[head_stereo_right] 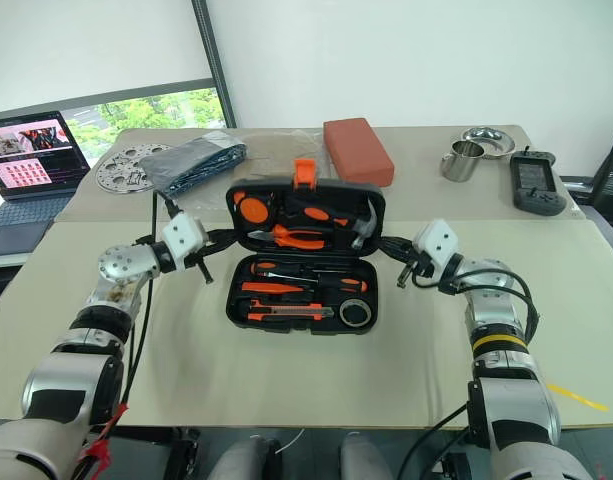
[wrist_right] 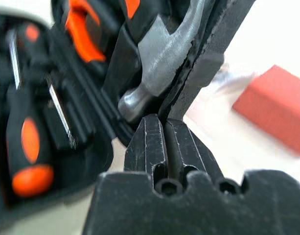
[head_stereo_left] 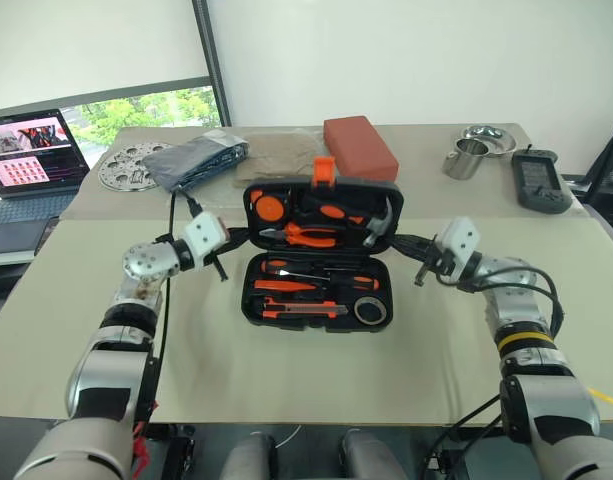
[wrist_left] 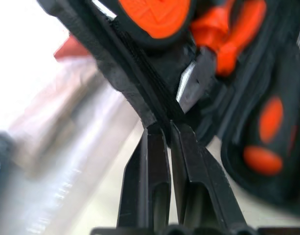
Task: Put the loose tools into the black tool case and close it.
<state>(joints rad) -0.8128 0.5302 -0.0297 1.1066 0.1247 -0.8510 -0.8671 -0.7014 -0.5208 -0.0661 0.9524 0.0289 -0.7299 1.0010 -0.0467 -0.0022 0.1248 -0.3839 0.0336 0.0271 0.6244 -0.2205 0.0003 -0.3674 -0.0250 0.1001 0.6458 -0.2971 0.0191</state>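
The black tool case lies open in the middle of the table, and its lid is tilted up with the orange latch on top. In the lower half lie two orange-and-black screwdrivers, a slim orange one, the utility knife and the dark tape roll. Pliers and a hammer sit in the lid. My left gripper is shut, tips against the lid's left rim. My right gripper is shut, tips against the lid's right rim.
Behind the case lie a red-orange block, a dark folded bag and a perforated metal disc. At the back right stand a metal cup, a bowl and a black handheld device. A laptop sits far left.
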